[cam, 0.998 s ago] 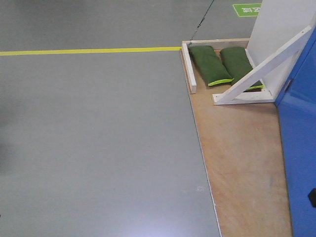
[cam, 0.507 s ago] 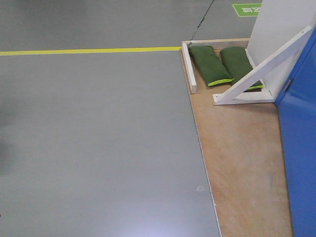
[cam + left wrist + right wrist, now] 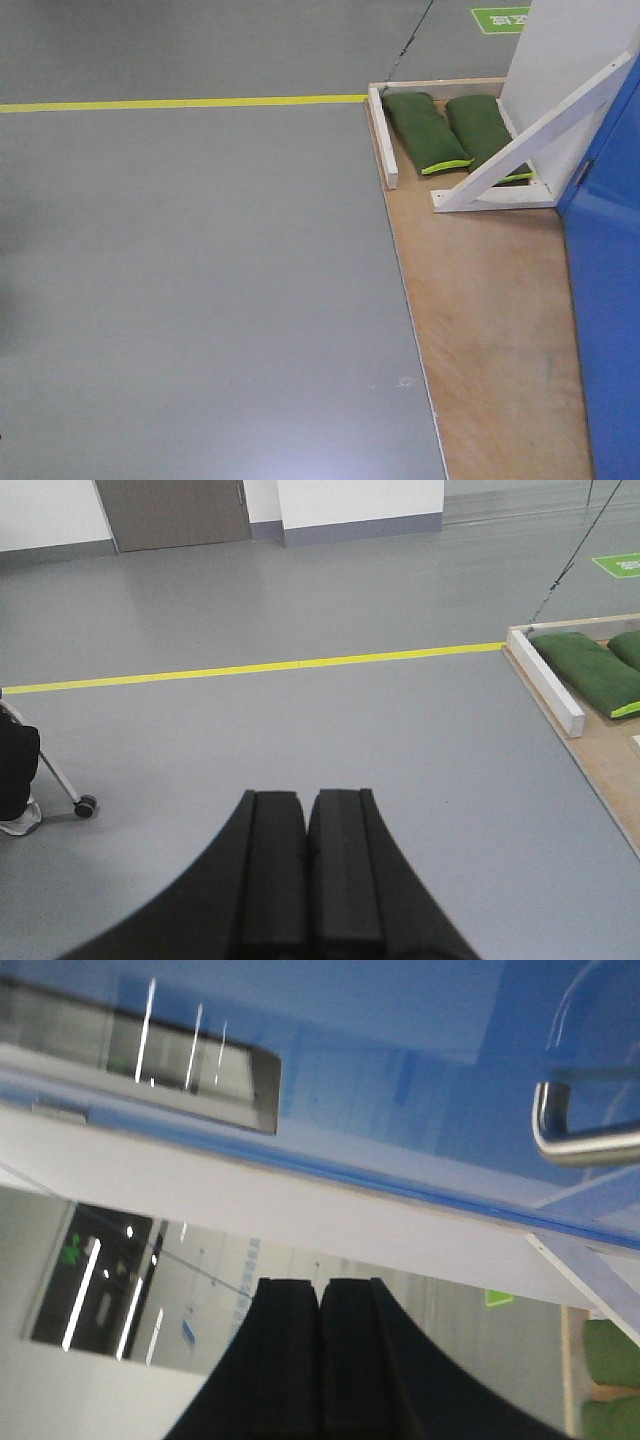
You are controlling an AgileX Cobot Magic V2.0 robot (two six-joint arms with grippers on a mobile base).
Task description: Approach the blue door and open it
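Front view: door (image 3: pixel 610 300) stands along the right edge of platform (image 3: pixel 480 300).
Left wrist: left hand (image 3: pixel 305 815) pressed together, empty, over floor (image 3: pixel 300 710).
Right wrist: right hand (image 3: pixel 320 1305) pressed together, empty; handle (image 3: pixel 590 1142) apart, upper right.
Advice: spread the right hand first, then seat it around the handle.

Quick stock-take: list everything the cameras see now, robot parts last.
blue door: one, glossy blue, right edge of front view
lever handle: one, steel, on the door
white panel: one, white, top right
diagonal brace: one, white, against the panel
plywood base: one, tan, under panel and brace
sandbags: two, green, on the base
tape line: one, yellow, across the grey floor
left gripper: one, black, jaws shut
right gripper: one, black, jaws shut, facing the door
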